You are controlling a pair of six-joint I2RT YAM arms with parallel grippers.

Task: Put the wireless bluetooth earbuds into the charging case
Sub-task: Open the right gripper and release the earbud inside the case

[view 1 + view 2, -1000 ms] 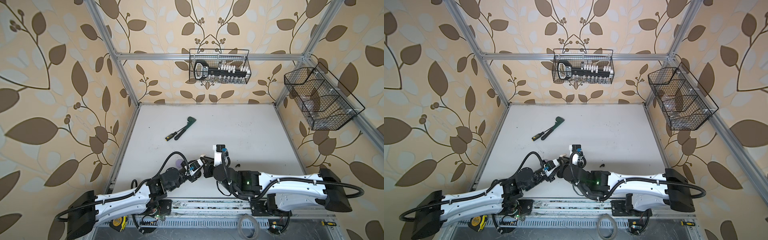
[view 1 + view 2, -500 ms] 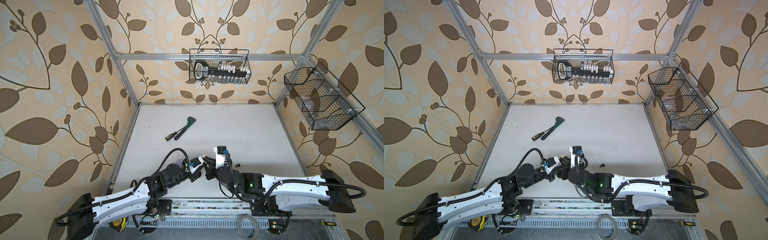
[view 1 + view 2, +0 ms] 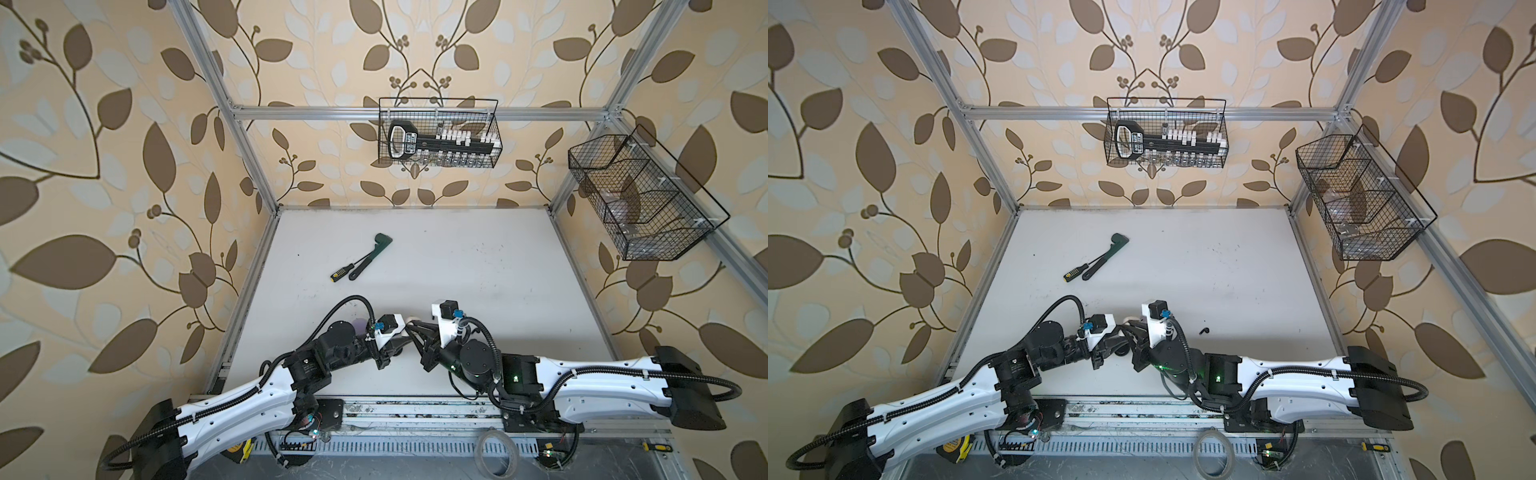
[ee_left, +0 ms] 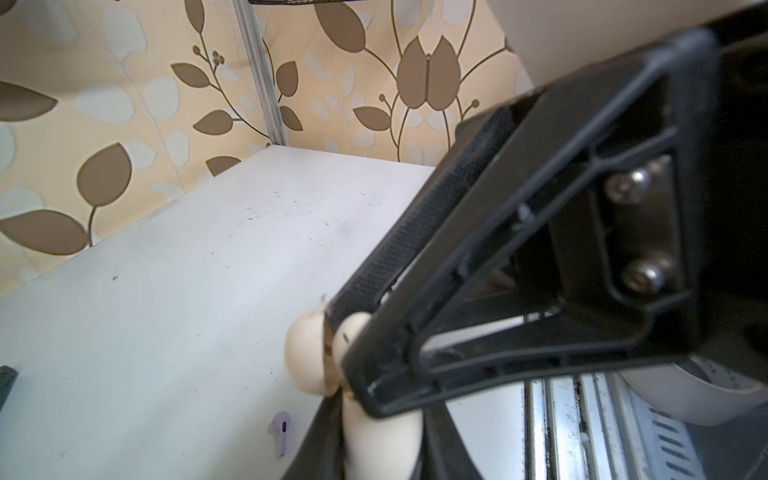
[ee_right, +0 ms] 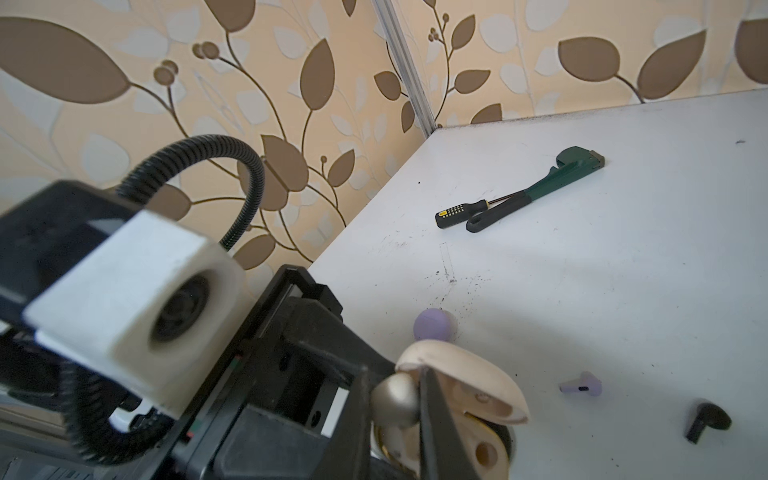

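At the table's (image 5: 582, 270) front, left gripper (image 4: 374, 453) clamps the open cream case (image 5: 469, 382), right gripper (image 4: 343, 353) pinches a cream earbud (image 4: 351, 330) at it; lavender earbud (image 5: 581, 384) and black earbud (image 5: 706, 419) lie loose.

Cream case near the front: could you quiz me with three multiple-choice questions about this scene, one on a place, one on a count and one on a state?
1. Where does the green wrench lie?
A on the table beside the screwdriver
B hanging on a wall
C on the floor

2. How many loose earbuds lie on the table in the right wrist view?
A none
B two
C five

3. The cream case is:
A shut
B crushed flat
C open

Answers:
1 A, both tools lie side by side on the white top.
2 B, one lavender earbud and one black earbud.
3 C, its lid stands up, and the right gripper holds a cream earbud at it.
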